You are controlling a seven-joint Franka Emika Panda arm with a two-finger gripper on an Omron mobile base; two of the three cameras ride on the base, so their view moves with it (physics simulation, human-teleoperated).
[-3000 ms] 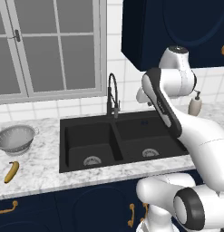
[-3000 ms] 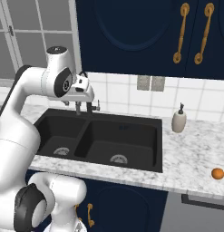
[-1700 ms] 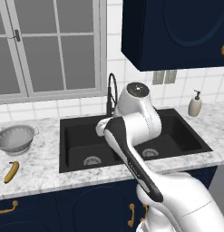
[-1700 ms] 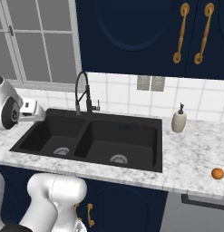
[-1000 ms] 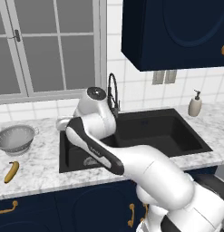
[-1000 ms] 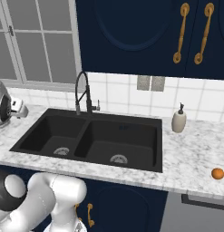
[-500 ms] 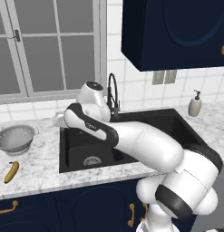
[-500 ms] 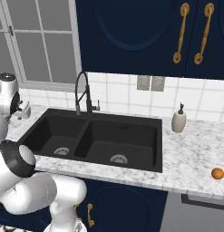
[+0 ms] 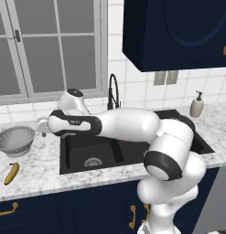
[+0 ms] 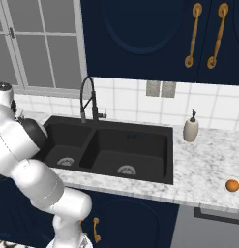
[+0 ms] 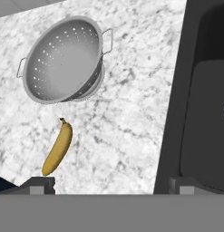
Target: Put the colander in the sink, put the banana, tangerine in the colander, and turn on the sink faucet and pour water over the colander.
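The silver colander (image 9: 14, 139) stands upright on the marble counter left of the black sink (image 9: 100, 151); from the hand it shows at upper left (image 11: 63, 59). The yellow banana (image 9: 12, 173) lies in front of it, seen below the colander in the hand view (image 11: 58, 148). My gripper (image 9: 41, 126) hovers over the counter between colander and sink, open, with nothing between its widely spread fingertips (image 11: 111, 185). The tangerine (image 10: 231, 185) sits far right on the counter. The black faucet (image 9: 113, 91) stands behind the sink, and no water runs from it.
A beige soap dispenser (image 10: 190, 128) stands right of the sink. The sink's left wall (image 11: 174, 104) runs down the right of the hand view. A window is behind the colander, and dark cabinets hang above the right counter.
The arm has swung left from over the sink to the counter beside the colander. Colander, banana and tangerine have stayed put.
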